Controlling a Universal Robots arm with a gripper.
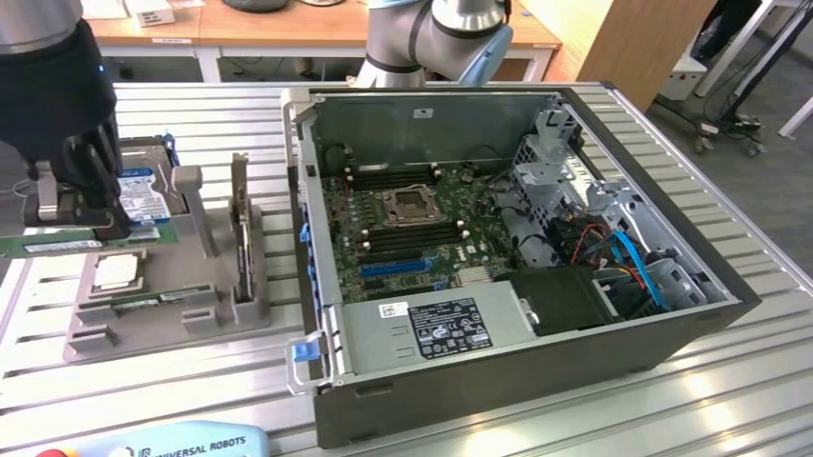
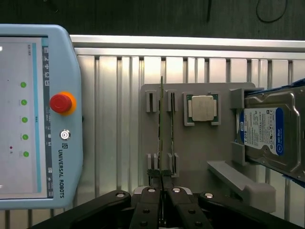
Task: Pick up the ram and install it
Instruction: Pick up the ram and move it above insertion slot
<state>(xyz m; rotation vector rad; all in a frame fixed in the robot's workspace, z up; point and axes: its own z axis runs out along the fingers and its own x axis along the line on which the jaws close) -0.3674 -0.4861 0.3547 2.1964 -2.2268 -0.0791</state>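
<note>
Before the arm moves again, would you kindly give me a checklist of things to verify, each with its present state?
1. Hand shut on ram: ok.
2. Ram lifted off tray: ok, it appears clear.
3. Second ram seated in tray: ok.
4. Case open, slots exposed: ok.
5. Slots empty: ok.
6. Slot latches open: cannot tell.

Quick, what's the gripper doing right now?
Gripper: closed, holding the ram stick.
</note>
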